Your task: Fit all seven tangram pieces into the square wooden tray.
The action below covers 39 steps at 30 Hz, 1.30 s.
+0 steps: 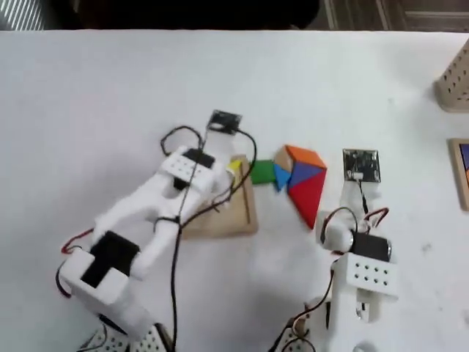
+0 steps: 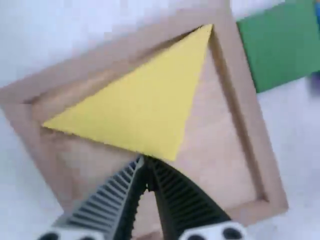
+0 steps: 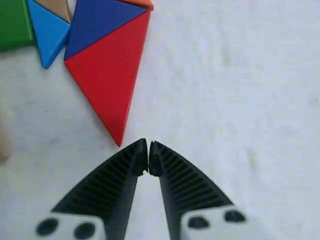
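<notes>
Wood this thin should be light, stiff and kinda slick, so we'd pinch the red triangle point(image 3: 107, 75) near the tray point(image 2: 252, 130) across its edges; yellow triangle's point(image 2: 135, 105) inside the tray, and the left end effector point(image 2: 146, 172) and right end effector point(image 3: 149, 157) are both pressed together, empty.

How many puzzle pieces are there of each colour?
Yellow piece: 1
Green piece: 1
Light blue piece: 1
Tan piece: 1
Dark blue piece: 1
Red piece: 1
Orange piece: 1
Total: 7

Both arms point(image 1: 143, 209) are white with black servos point(image 1: 110, 257), red-black cables point(image 1: 174, 264), ribbed dark fingers point(image 3: 115, 190).
</notes>
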Tool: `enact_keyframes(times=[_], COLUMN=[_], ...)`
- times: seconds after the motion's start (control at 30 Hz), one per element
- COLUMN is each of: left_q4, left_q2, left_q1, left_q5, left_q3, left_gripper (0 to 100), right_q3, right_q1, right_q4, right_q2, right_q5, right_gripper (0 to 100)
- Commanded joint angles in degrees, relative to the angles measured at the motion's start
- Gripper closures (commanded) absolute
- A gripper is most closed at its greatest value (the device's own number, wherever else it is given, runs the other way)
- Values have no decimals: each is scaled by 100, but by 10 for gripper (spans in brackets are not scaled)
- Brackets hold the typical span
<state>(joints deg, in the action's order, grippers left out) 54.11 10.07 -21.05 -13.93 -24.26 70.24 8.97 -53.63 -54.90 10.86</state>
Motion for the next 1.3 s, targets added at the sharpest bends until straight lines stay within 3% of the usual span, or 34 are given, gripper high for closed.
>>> enact_keyframes(times=[0.0, 0.37, 0.53, 0.7, 0.83, 1.0, 1.1, 1.27], left_q4=[18, 35, 615, 756, 712, 0, -431, -343], left_q2=[-48, -66, -998, -2800, -4031, -5200, -5640, -5780], left_q1=[321, 505, 505, 778, 1270, 2035, 2396, 2536], left_q5=[-53, -53, 264, 554, 563, 563, 563, 563], left_q3=[369, 352, 255, -774, -1881, -3393, -3912, -3912], left_gripper=[977, 977, 978, 978, 977, 976, 976, 973], right_q3=[-255, -255, -255, -554, -879, -1644, -2259, -3182], right_q1=[75, 66, 75, 514, 435, 426, 391, 154], right_q4=[75, 84, 163, -48, -321, -901, -1297, -1332], right_q2=[-92, -92, -92, -31, -31, 171, 884, 2563], right_q5=[-44, -44, -44, 9, 396, 923, 879, 185], right_gripper=[981, 981, 981, 981, 981, 971, 922, 913])
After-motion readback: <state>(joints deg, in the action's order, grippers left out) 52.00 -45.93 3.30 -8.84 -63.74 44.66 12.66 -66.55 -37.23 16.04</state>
